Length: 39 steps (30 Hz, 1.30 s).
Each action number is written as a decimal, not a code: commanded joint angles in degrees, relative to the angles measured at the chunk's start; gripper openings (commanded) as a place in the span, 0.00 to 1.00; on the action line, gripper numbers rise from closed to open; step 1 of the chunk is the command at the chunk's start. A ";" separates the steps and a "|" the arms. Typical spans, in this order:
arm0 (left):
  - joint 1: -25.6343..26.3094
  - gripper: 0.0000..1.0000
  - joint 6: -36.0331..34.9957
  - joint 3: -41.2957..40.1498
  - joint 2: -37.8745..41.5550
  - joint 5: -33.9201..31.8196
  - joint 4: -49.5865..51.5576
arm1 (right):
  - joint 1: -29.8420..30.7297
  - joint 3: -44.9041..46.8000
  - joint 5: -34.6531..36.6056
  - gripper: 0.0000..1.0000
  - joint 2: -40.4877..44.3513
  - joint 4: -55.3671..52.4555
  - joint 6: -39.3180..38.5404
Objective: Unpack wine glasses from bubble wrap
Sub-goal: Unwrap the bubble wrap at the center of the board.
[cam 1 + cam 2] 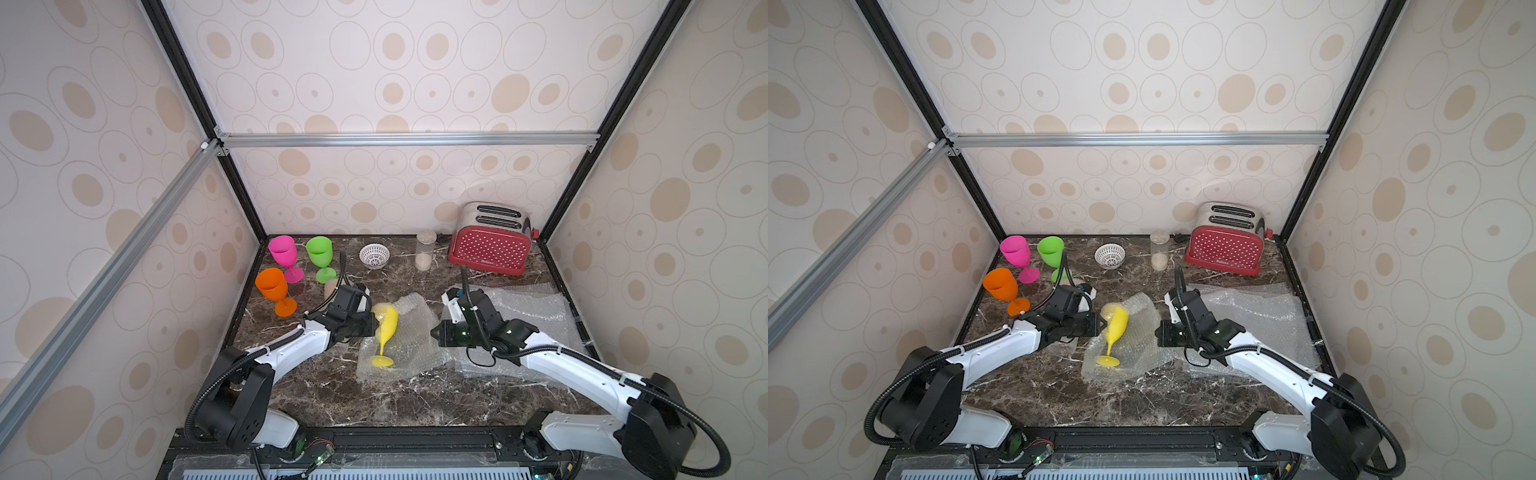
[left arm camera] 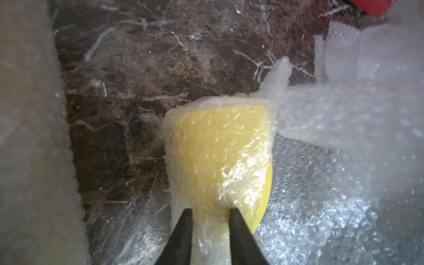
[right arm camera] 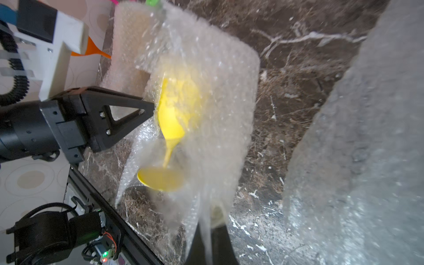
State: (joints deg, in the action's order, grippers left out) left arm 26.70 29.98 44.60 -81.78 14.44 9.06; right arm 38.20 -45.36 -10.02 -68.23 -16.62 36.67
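Pulling now is judged risky. The yellow goblet (image 1: 384, 332) lies at the table's centre, bowl toward 12 o'clock and foot toward 6. A fold of its bubble wrap sheet (image 3: 218, 91) is trapped under the left gripper (image 2: 210, 213), which is clamped on the base of the bowl through the plastic. The right gripper (image 3: 207, 231), at 3 o'clock of the goblet, is closed on the sheet's edge. If the sheet is drawn toward 3 o'clock, it may be torn, or the goblet dragged out of the grip. A rolled tube (image 1: 331, 287) at 10 o'clock could be knocked by the left wrist.

The dark veined marble tabletop (image 1: 374, 399) is judged hard and slick. Orange (image 1: 272, 284), pink (image 1: 283, 250) and green (image 1: 319, 250) goblets are stood at 10 o'clock, flat sheets (image 1: 523, 316) are heaped at 3, and a red toaster (image 1: 490, 245) is set at 1. Patterned panels enclose three sides.
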 commanded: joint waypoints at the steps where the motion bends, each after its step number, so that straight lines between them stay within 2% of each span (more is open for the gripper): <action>1: -1.33 0.18 -0.36 -0.49 1.35 -1.53 1.18 | -2.34 2.64 6.80 0.00 2.19 -5.65 3.18; 7: -3.85 0.08 -0.18 -2.91 3.90 -2.14 2.61 | -5.56 5.04 7.45 0.00 3.60 -7.35 5.62; 18: -9.50 0.05 1.48 -8.59 9.77 -1.37 3.03 | -5.77 -0.57 6.26 0.00 -7.15 -13.26 4.41; 21: -9.65 0.05 1.90 -9.22 10.32 -0.59 2.51 | -5.80 -2.20 3.97 0.10 -8.32 -13.09 2.42; 22: -9.65 0.05 2.01 -9.35 10.37 -0.39 2.33 | -5.85 -2.83 2.33 0.20 -8.63 -12.85 1.22; 23: -9.65 0.05 2.10 -9.35 10.39 -0.29 2.28 | -5.70 -3.74 1.36 0.26 -8.84 -13.19 0.18; 28: -9.74 0.05 2.10 -9.00 10.53 -0.38 2.45 | -5.18 -7.98 5.45 0.43 -6.16 -19.00 -3.20; 31: -9.74 0.06 2.19 -9.16 10.66 -0.30 2.20 | -5.23 -10.14 7.73 0.46 -4.49 -22.08 -5.07; 36: -9.67 0.06 2.32 -8.92 10.60 0.76 2.01 | -4.42 -12.39 4.55 0.46 -3.43 -22.48 -5.20; 39: -9.73 0.07 2.45 -9.00 11.16 1.17 1.93 | -1.86 -13.74 3.12 0.47 -4.00 -20.62 -4.93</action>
State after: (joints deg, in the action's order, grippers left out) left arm 17.39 31.81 35.22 -72.07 15.09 11.29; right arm 34.33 -57.45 -5.23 -72.36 -36.47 32.23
